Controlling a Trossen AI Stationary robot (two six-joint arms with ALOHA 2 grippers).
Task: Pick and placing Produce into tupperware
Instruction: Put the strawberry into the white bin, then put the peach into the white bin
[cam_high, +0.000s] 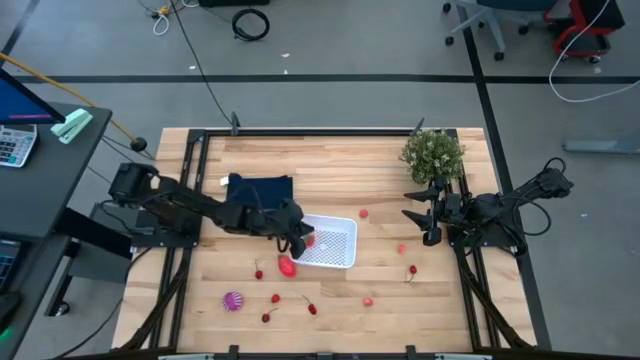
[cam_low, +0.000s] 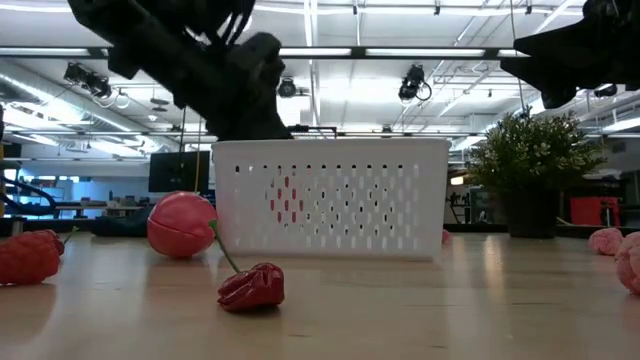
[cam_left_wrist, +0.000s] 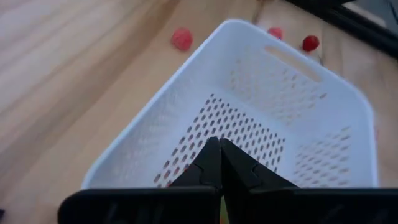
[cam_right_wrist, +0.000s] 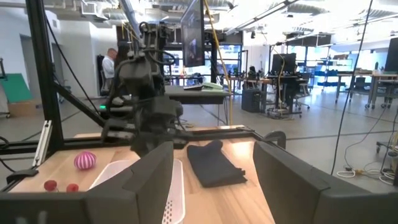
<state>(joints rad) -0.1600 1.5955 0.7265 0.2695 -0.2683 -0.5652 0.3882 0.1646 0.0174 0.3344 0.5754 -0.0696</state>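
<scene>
Left gripper (cam_high: 298, 238) pressed together above the white basket's (cam_high: 340, 258) left rim, mid-table. Right gripper (cam_high: 420, 212) partly open, waiting near the right edge.

Bright, even overhead light, soft shadows, ceiling lamp glare upper low view, blurred near wrist fingers

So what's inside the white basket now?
One red piece shows inside the white basket, at the end under the left gripper. Through the holes it is a red blur; the gripper hides part of it.
</scene>
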